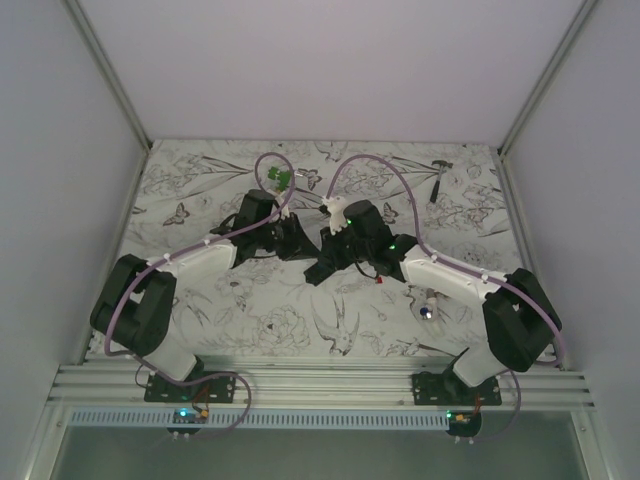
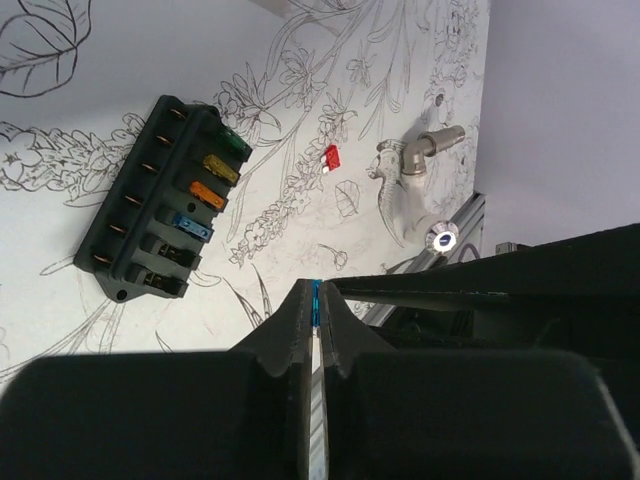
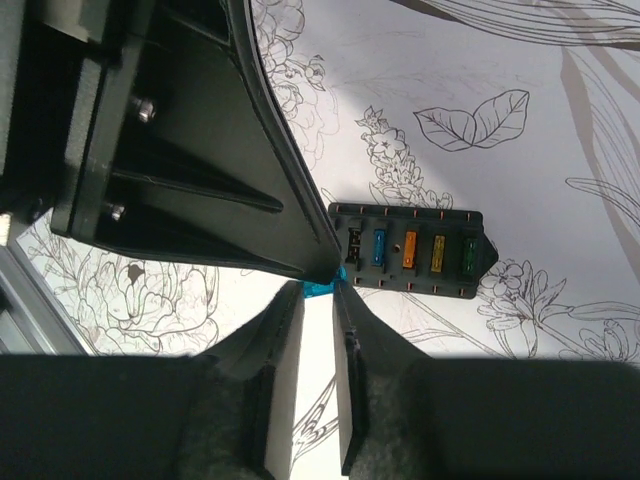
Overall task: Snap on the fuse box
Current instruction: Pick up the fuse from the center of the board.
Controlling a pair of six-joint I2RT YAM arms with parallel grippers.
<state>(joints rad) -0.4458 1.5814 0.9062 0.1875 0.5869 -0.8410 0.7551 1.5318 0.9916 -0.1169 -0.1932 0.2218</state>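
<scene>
The fuse box [image 2: 160,205] is a black block lying flat on the flower-printed table, with green, yellow, orange and blue fuses seated in a row. In the right wrist view the fuse box [image 3: 412,250] shows one dark slot beside its blue fuse. Both grippers meet above the table close to it. My left gripper [image 2: 317,295] is shut on a small blue fuse [image 2: 317,298]. My right gripper [image 3: 320,292] pinches the same blue fuse [image 3: 324,289] across its width, with a left finger pressed against it from above. In the top view the left gripper [image 1: 308,243] and right gripper [image 1: 322,243] touch tip to tip.
A loose red fuse [image 2: 331,157] lies on the table past the fuse box. A white-silver thing [image 2: 408,190] with a blue dot sits beyond it, near the right arm. A small hammer [image 1: 440,180] lies at the back right and a green piece [image 1: 280,178] at the back.
</scene>
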